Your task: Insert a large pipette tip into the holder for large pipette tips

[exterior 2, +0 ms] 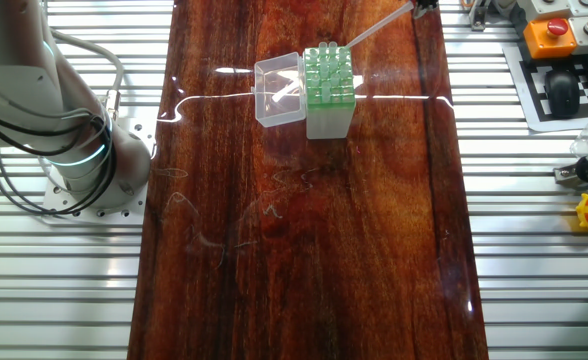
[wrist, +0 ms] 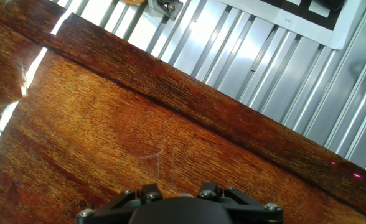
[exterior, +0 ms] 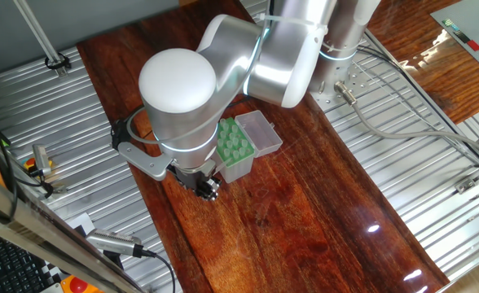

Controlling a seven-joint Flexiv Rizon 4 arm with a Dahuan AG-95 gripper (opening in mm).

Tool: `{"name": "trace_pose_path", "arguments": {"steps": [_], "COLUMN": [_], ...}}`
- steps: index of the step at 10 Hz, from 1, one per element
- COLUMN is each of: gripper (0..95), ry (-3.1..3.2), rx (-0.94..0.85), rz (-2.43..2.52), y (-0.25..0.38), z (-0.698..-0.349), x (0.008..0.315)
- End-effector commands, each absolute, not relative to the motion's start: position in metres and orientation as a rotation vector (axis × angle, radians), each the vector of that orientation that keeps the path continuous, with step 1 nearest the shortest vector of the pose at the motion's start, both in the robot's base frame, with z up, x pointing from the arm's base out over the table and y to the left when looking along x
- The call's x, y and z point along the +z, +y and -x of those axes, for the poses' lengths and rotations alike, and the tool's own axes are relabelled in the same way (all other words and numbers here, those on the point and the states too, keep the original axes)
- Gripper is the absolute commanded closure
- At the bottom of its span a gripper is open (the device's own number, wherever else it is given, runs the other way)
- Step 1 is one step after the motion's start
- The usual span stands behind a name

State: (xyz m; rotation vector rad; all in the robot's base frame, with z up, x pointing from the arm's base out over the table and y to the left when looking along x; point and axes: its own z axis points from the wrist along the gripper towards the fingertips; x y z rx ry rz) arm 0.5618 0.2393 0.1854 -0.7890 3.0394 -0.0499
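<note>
The holder for large pipette tips [exterior 2: 328, 88] stands on the dark wooden table [exterior 2: 304, 250], towards its far end in the other fixed view. Its green perforated top faces up, and its clear hinged lid [exterior 2: 278, 92] lies open, touching the box on its left side. In one fixed view the same holder [exterior: 235, 148] sits just right of the arm's big white joint [exterior: 178, 98], with the lid [exterior: 259, 133] flipped out on the side away from the arm.

The large pipette tip [exterior 2: 376, 27] shows in the other fixed view as a thin pale rod slanting down from the top edge of the picture, its lower end pointing at the far right corner of the green top. Whether it touches the holder I cannot tell.

The gripper [exterior: 206, 186] hangs well above the wood, just beside the holder. Its fingers are mostly hidden under the arm, and the hand view shows only the black base of the gripper [wrist: 180, 205] above bare wood, so I cannot tell whether they are apart or together
</note>
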Motion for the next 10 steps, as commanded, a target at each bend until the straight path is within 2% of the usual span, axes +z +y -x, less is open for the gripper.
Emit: {"name": "trace_pose_path", "arguments": {"steps": [1,10], "gripper": [57.0,57.0], "ry": [3.037,3.036], "rx": [-0.046,-0.036], "rz": [0.794,0.822], "y": [0.2394,0.2394], "z": [-0.5618,-0.5618], "x": [0.1852,0.1852]}}
